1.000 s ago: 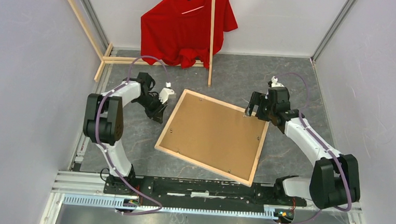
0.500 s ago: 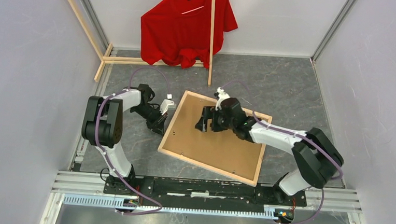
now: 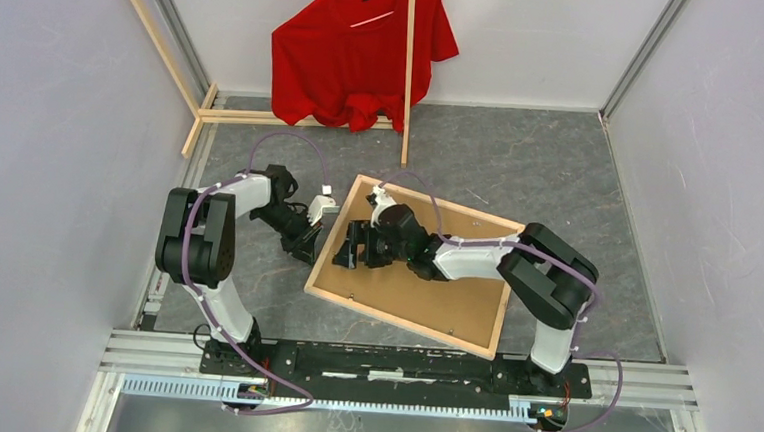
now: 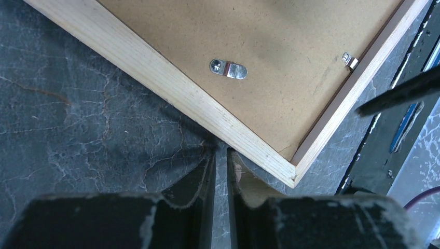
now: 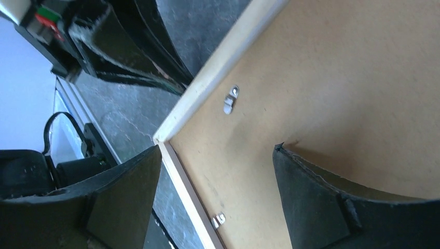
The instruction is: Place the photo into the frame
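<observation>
Your left gripper (image 4: pixel 221 151) has its jaws standing almost together. Only a thin slit of grey marbled tabletop (image 4: pixel 78 119) shows between them, and nothing is gripped. Just ahead of their tips runs the outer edge of the large rectangular pale-wood picture frame (image 4: pixel 155 70); you cannot tell whether they touch it. The frame lies flat, back face up, filled by a brown hardboard backing sheet (image 3: pixel 423 301). Your right gripper (image 5: pixel 217 150) hangs over it with jaws wide open, holding nothing. Both fingers are over the backing, inside the frame's rails. The frame's corner lies beyond 1 finger's tip. 1 small silver metal turn-clip (image 5: pixel 231 98) lies just beyond the 2 tips.
</observation>
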{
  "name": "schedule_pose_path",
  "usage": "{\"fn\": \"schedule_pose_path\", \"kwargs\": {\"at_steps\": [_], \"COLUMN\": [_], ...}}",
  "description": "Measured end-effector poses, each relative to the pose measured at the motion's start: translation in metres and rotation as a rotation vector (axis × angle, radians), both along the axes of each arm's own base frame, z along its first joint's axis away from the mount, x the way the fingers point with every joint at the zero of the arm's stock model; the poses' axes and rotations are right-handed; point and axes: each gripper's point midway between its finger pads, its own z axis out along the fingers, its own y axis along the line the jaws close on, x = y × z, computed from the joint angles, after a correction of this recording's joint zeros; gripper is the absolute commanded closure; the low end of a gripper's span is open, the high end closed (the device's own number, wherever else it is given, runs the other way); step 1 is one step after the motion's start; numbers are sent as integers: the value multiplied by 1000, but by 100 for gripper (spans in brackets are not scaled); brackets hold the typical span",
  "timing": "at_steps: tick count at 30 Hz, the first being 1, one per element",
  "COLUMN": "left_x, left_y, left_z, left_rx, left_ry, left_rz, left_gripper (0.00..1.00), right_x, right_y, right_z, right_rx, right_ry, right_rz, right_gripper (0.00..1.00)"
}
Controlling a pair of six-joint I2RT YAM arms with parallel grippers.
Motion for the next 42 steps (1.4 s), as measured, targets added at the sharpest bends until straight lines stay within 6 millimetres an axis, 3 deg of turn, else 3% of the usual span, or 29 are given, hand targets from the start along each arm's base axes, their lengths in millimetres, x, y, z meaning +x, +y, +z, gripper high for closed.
{"fn": "schedule_pose_path", "kwargs": {"at_steps": [10,16,42], "left_x": [0,1,1], "left_y": [0,0,0], "left_z": [0,0,-1], "left_rx": [3,3,6], "left_ry": [-1,-3,-6], "left_rz": [0,0,-2], "left_gripper": [80,80,81], "right_x": [11,7,5], "right_y": [35,46,57], "right_z": [0,-1,-2], "right_rx": [56,73,90], "right_ry": [10,17,41], "right_rz": [11,31,20], "right_gripper": [17,18,20]}}
